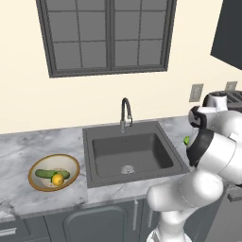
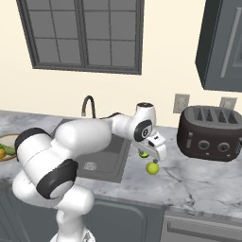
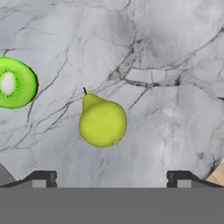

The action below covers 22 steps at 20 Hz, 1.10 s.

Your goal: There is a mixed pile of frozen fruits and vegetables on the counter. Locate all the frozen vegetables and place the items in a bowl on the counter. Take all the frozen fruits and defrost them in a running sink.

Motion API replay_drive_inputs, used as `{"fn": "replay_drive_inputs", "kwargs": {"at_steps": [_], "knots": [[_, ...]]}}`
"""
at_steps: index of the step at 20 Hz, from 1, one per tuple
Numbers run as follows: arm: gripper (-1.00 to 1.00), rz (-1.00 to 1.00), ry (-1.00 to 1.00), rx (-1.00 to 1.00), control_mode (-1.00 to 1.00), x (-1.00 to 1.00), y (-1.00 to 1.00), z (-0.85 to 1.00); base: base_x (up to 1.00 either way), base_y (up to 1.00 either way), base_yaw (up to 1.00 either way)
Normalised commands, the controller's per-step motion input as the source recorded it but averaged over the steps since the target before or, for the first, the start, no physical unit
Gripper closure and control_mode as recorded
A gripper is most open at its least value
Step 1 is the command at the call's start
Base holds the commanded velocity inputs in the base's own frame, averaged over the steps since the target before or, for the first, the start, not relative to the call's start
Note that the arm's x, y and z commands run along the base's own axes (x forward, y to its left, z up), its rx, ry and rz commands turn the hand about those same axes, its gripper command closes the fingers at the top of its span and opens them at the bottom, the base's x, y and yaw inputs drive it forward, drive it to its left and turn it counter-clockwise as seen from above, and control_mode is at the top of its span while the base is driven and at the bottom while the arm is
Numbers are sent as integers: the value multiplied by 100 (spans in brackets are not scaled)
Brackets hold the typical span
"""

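On the marble counter [image 3: 166, 57] right of the sink [image 1: 108, 153] lie two frozen fruits: a yellow-green pear [image 3: 102, 122] and a green kiwi half [image 3: 15, 83]. My gripper [image 3: 111, 181] hovers open just above the pear [image 2: 152, 168], nothing between its fingers, with the kiwi half [image 2: 142, 154] partly behind the hand. The gripper [image 2: 157, 156] points down at the counter. Left of the sink, the bowl [image 1: 70, 161] holds the dark green cucumber [image 1: 46, 174] and a yellow-orange round item [image 1: 58, 179]. No water shows at the faucet [image 1: 125, 111].
A dark toaster [image 2: 208, 134] stands on the counter to the right of the fruits, near the wall. Wall outlets [image 2: 181, 102] are behind it. My own arm reaches across the sink's right side.
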Motion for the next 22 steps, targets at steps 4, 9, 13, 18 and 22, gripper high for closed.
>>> {"fn": "replay_drive_inputs", "kwargs": {"at_steps": [4, 9, 13, 18, 22], "knots": [[-100, 2, -4, 0, -100, 17, -19, -28, 0, 0, 0], [-100, 4, -2, -1, -100, 32, -11, -30, 0, 0, 0], [-100, 1, 1, 1, -100, 2, -7, -30, 0, 0, 0], [-100, 0, 5, 2, -100, -7, -10, -25, 0, 0, 0], [-100, 0, 2, 3, -100, 4, 5, -23, 0, 0, 0]]}}
